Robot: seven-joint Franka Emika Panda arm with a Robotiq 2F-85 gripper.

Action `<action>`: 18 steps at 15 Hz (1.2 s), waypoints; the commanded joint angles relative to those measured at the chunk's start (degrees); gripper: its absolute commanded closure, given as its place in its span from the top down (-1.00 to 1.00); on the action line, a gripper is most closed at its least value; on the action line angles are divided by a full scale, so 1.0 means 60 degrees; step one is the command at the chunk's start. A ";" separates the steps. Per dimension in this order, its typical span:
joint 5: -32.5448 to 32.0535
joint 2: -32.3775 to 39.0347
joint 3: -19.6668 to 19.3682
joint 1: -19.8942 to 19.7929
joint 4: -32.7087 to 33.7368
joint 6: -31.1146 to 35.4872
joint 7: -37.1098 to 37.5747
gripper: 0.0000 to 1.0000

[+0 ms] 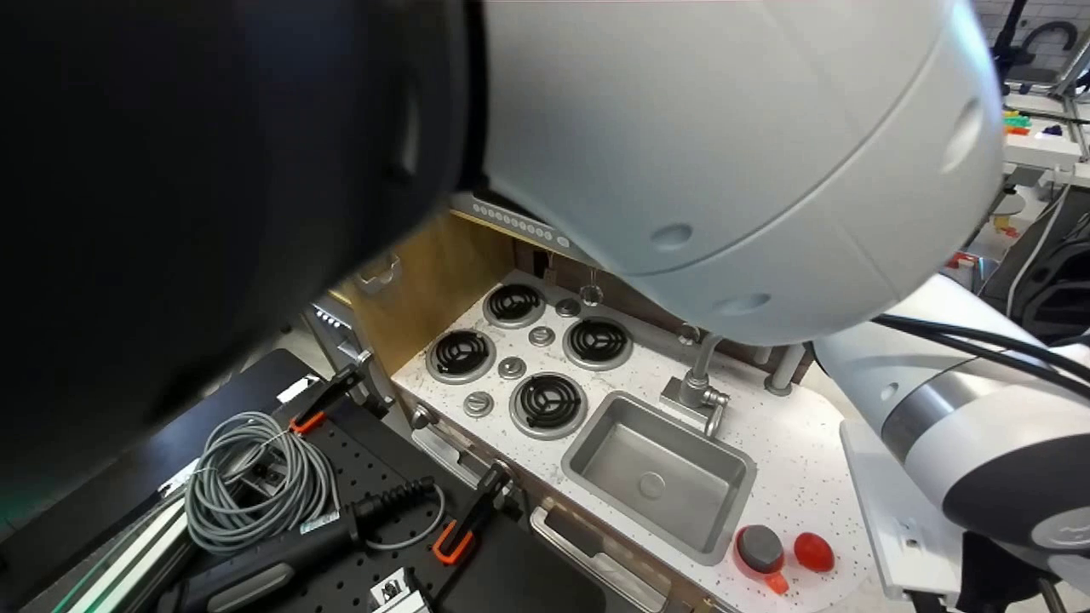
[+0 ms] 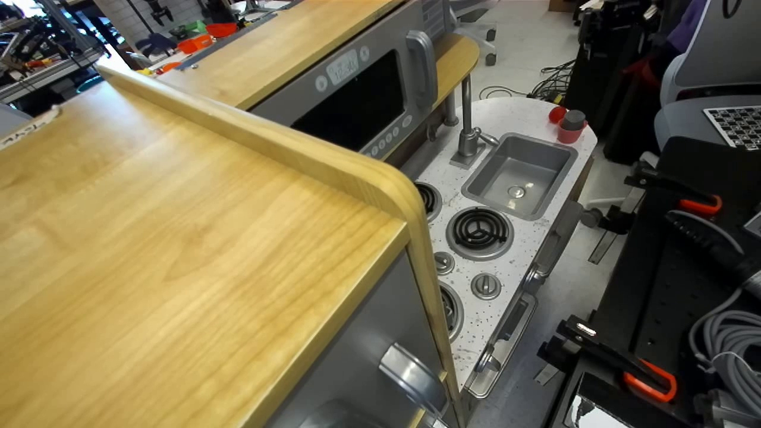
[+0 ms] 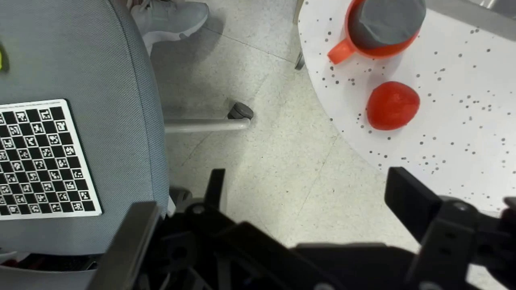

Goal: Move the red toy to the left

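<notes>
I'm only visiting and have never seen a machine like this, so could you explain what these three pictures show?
The big white shape is a robot arm, close to the camera in an exterior view. Two pictures come from cameras standing apart from the arm; the last comes from a camera on its wrist, looking down past its claw, the part that grasps. The surface is a white speckled counter set out like a kitchen's, with a sink and four stove rings. Near its rounded end sits a red toy, beside but apart from a red cup with a gray object in it. The claw is open and holds nothing: in the wrist view, floor shows between its fingers.
</notes>
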 commanded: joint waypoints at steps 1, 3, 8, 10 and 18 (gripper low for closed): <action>0.0113 0.1037 0.0059 -0.0094 0.1404 -0.0378 0.0593 1.00; 0.0094 0.1373 0.0109 -0.0073 0.1785 -0.0406 0.0736 1.00; 0.0297 0.2138 0.0288 -0.0092 0.2673 -0.0254 0.1507 1.00; 0.0278 0.2395 0.0311 -0.0067 0.2951 -0.0272 0.1801 1.00; 0.0129 0.3567 0.0369 -0.0077 0.4157 -0.0336 0.2514 1.00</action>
